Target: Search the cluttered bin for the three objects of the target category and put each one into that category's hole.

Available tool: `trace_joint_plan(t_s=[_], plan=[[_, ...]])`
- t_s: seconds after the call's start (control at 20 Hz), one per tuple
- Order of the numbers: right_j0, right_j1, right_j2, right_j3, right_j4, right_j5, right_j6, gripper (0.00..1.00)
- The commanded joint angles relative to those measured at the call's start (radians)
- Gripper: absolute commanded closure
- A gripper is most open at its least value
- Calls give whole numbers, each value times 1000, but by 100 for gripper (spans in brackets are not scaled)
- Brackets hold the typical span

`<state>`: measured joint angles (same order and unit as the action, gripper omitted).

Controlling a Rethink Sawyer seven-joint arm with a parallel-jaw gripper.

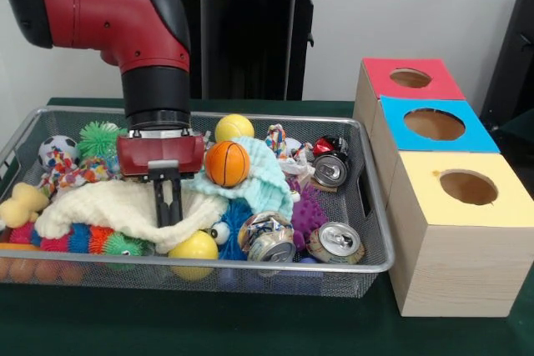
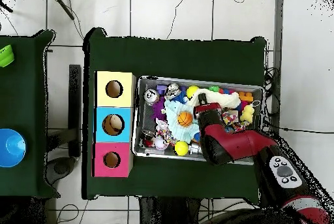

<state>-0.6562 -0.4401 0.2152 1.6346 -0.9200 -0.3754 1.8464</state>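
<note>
One wire bin [image 1: 377,231], mixed clutter, my gripper [image 1: 168,206] lowered into it
Fingers close together, pressed into the cream cloth [image 1: 108,206], nothing visibly held; orange basketball [image 1: 226,163] just beside my wrist; three crushed cans [image 1: 334,242] near the bin's edge nearest the holed boxes [image 1: 455,243]

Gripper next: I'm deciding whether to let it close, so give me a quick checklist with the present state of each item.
1. Gripper down inside the wire bin: ok.
2. Fingers closed or open: they look shut or nearly so, so closed.
3. Something held: cannot tell; the tips sit against the cream cloth.
4. Balls reachable: ok; the basketball and a yellow ball lie uncovered close by.
5. Holes free: yellow box, blue box and red box all unobstructed from above: ok.
</note>
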Motion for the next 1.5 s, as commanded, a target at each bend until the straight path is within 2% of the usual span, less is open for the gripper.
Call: trace_joint_plan(t_s=[0.05, 0.2, 0.25, 0.35, 0.55, 0.85, 1.05, 1.1, 1.25, 1.35, 1.5], plan=[[47, -41, 1, 58, 92, 101, 156, 100], [-34, -95, 115, 114, 69, 189, 161, 100], [-44, -103, 129, 121, 71, 203, 157, 100], [-34, -113, 118, 127, 85, 205, 149, 100], [29, -105, 39, 114, 121, 150, 146, 100], [17, -113, 53, 123, 120, 161, 135, 100], [48, -105, 12, 114, 129, 125, 126, 100], [58, -103, -1, 111, 127, 106, 119, 0], [97, -92, -53, 99, 165, 69, 120, 0], [64, -101, -15, 112, 173, 95, 148, 0], [70, -103, -28, 107, 167, 87, 135, 0]])
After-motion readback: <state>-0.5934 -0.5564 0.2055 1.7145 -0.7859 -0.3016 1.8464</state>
